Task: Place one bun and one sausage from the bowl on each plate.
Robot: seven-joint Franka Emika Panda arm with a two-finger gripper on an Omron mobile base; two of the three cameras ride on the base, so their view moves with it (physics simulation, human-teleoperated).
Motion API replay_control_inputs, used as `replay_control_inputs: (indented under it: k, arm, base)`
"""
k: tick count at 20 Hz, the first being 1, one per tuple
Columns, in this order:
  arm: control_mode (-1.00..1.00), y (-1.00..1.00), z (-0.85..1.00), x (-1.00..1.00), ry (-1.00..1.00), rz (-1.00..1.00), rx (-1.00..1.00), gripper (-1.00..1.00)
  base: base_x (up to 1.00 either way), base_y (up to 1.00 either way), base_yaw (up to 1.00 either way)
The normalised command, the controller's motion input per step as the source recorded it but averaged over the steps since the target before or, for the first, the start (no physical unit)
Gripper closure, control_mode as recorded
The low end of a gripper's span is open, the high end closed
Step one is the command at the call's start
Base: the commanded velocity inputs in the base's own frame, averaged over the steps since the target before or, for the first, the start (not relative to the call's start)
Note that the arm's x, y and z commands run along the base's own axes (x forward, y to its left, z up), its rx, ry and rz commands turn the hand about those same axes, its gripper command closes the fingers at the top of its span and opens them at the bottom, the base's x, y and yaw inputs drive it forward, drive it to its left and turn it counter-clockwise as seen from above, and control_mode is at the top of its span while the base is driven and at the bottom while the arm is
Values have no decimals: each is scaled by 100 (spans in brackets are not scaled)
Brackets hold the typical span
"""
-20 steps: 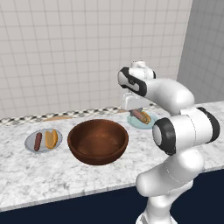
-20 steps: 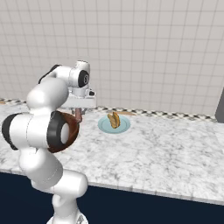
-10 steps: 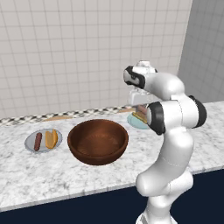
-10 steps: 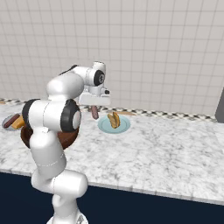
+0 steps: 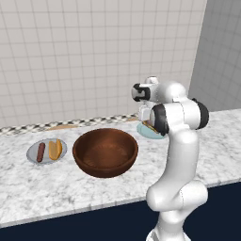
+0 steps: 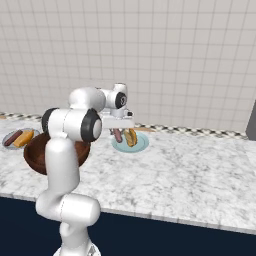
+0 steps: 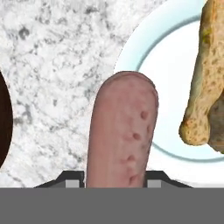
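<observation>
1. Left base view sat behind-left of the arm, looked forward and down over the tabletop (image 5: 56, 183) toward the tiled wall, from mid distance.
2. Right base view sat behind-right, same tilt, similar distance.
3. Both shared the bowl (image 5: 105, 151) (image 6: 36, 150), grey plate (image 5: 33, 151) (image 6: 7, 136) and blue-green plate (image 5: 145, 132) (image 6: 142, 145).
4. Hand view looked down very close, along the fingers (image 7: 70, 180), at the blue-green plate's rim (image 7: 144, 48) and marble beside it.

In the left base view the arm hid most of the blue-green plate (image 5: 147, 132). In the hand view the frame edge cut off the bun (image 7: 209, 83), and the sausage (image 7: 122, 135) sat between the gripper's (image 7: 114, 181) visible fingertips.
</observation>
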Motion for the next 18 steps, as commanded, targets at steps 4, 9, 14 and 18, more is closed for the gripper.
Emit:
replay_control_inputs:
  k: [4, 9, 14, 18]
  arm:
    - [-100, -13, -46, 63, 0, 0, -2, 100]
    - [-100, -5, -56, 53, 0, 0, -3, 100]
    - [-100, -3, -34, 38, 0, 0, 0, 100]
    - [-100, -3, -5, 17, 0, 0, 0, 100]
  base:
    - [0, 0, 0]
    - [0, 0, 0]
    - [0, 0, 0]
    - [0, 0, 0]
